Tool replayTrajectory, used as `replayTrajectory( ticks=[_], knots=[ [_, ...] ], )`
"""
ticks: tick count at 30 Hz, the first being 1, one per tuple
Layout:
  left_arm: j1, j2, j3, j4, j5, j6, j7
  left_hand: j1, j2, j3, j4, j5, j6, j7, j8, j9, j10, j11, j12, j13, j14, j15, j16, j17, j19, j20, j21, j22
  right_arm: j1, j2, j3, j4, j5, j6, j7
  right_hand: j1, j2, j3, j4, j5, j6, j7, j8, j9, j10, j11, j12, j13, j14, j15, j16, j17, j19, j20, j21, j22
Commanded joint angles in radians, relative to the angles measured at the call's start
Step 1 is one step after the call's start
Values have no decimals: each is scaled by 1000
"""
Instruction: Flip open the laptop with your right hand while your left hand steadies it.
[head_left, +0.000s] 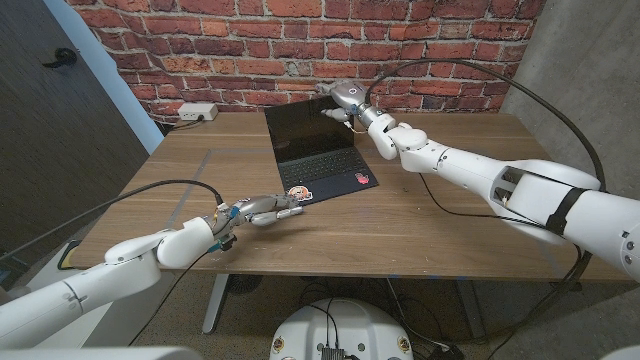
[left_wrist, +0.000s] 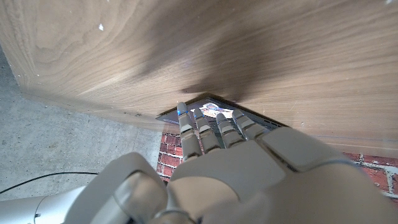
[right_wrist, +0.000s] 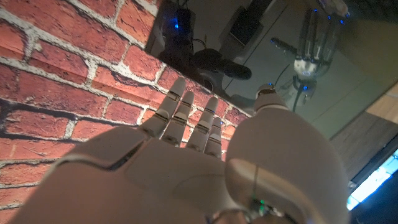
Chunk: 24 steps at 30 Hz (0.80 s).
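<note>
The laptop (head_left: 315, 150) stands open on the wooden worktop (head_left: 420, 220), its dark screen upright and facing the robot, with the brick wall (head_left: 250, 50) behind it. The right hand (head_left: 345, 100) is at the upper right corner of the screen, fingers above the top edge of the lid; in the right wrist view the fingers (right_wrist: 180, 112) are stretched out nearly straight, close together, over the edge of the glossy screen, so the hand is close to the lid but does not grip it. The left hand (head_left: 262, 210) is low over the worktop, just beside the front left corner of the laptop base, near the stickers (head_left: 300, 193). In the left wrist view its fingers (left_wrist: 214, 130) lie straight and close together, their tips reaching the corner of the base; they hold nothing.
</note>
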Motion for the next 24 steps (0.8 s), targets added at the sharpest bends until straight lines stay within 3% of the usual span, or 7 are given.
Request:
replayTrajectory(
  ticks=[1,10,14,18,24],
  knots=[
    [-32,-13,10,27,10,-24,-12,4,4,0,-7,8,11,-1,4,1,6,-1,7,-1,-3,-101,6,2,-6,-27,3,-1,-109,-114,129,-320,-33,8,179,-33,-8,-17,10,2,5,11,7,-1,-4,8,-6,-6,0,-151,1,0,6,-61,-6,0],
    [-19,-17,-8,18,12,-7,20,5,5,1,-7,8,-7,1,-3,1,-2,3,4,-1,-3,-102,6,2,-7,-27,2,-1,-205,-120,236,-420,16,3,207,-96,4,-37,42,10,39,11,19,-1,4,21,-10,-22,5,-141,4,-6,11,-52,-18,0],
    [3,-14,-37,8,6,5,62,5,6,1,-7,8,-12,-1,-4,2,-5,6,3,-1,-4,-103,6,2,-7,-27,2,-1,-249,-119,275,-458,34,-12,202,-117,14,-40,50,16,53,5,21,-1,50,2,5,-32,55,-145,20,-14,42,-35,-17,1],
    [14,-12,-57,7,-7,0,85,5,7,1,-7,9,-13,-1,-4,2,-6,7,3,-1,-4,-105,6,2,-7,-28,2,-1,-275,-119,297,-483,40,-26,213,-124,18,-41,51,18,86,-1,31,-2,77,-4,13,-38,87,-155,28,-20,58,-38,-18,1],
    [10,-11,-73,24,-23,-45,97,5,9,2,-6,9,-10,1,-3,2,-6,7,3,-1,-4,-104,6,2,-7,-31,3,-1,-304,-110,324,-515,48,-59,226,-112,13,-37,36,22,118,-6,38,-3,96,-22,17,-46,113,-167,29,-31,78,-48,-19,1]
  ],
)
